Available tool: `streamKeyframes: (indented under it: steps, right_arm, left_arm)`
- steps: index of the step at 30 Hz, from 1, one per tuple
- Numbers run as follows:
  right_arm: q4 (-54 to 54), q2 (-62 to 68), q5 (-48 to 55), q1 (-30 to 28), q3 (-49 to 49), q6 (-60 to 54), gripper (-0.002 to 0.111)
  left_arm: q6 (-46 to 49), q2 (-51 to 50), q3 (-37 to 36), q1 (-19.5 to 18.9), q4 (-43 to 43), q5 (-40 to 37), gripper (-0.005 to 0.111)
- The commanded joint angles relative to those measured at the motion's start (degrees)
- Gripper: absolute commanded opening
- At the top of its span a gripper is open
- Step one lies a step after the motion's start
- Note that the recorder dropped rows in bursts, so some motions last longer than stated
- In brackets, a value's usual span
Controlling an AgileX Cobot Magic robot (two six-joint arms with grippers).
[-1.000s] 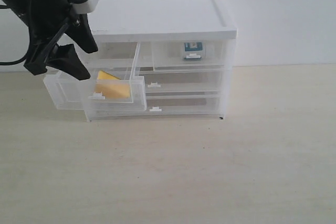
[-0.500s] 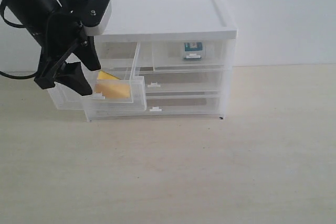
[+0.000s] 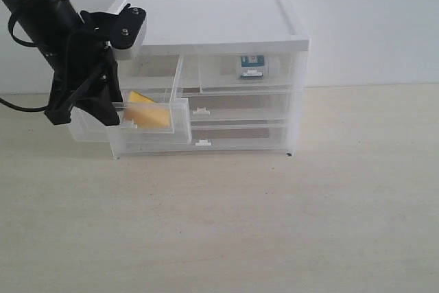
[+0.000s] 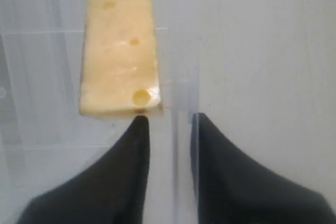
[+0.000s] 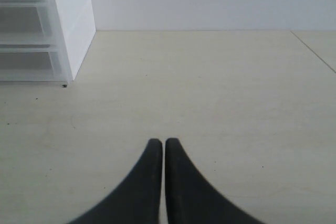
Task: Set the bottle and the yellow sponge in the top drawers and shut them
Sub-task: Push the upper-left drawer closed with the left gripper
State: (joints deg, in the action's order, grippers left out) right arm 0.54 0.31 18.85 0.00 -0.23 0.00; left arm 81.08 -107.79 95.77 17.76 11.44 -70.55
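Note:
The yellow sponge (image 3: pixel 147 116) lies in the left top drawer (image 3: pixel 175 132), which is pulled out of the white-topped cabinet (image 3: pixel 212 22). My left gripper (image 3: pixel 110 111) is open at that drawer. In the left wrist view its jaws (image 4: pixel 168 118) straddle a clear drawer wall, one fingertip (image 4: pixel 139 121) near the sponge (image 4: pixel 119 56). The bottle (image 3: pixel 252 66) stands inside the right top drawer (image 3: pixel 226 73), which is pushed in. My right gripper (image 5: pixel 159 142) is shut on nothing, well above the table, away from the cabinet (image 5: pixel 76 30); it is out of the exterior view.
Two full-width clear drawers (image 3: pixel 240 106) below are pushed in. A pale wooden table (image 3: pixel 274 224) stretches in front of and to the right of the cabinet. A white wall stands behind it.
My left gripper has come down and slightly right from above the drawer, and its jaws now sit over the drawer wall beside the sponge. The drawer's outer end shifted a little inward.

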Motion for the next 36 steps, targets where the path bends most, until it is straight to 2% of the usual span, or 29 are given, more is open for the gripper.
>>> streamKeyframes:
  steps: [1,7,16,36]
  right_arm:
    - [0.02,-0.31,-0.38,0.00,0.23,0.00,0.000]
    - [0.02,-0.31,-0.38,0.00,0.23,0.00,0.000]
    - [0.02,-0.31,-0.38,0.00,0.23,0.00,0.000]
    - [0.02,-0.31,-0.38,0.00,0.23,0.00,0.000]
  left_arm:
    - [-0.66,0.12,-0.12,-0.07,0.19,0.59,0.005]
    - [-2.39,0.12,-0.12,-0.07,0.58,0.59,0.004]
    - [-2.20,0.12,-0.12,-0.07,5.49,0.64,0.004]
    - [-2.20,0.03,2.11,-0.07,4.34,14.90,0.004]
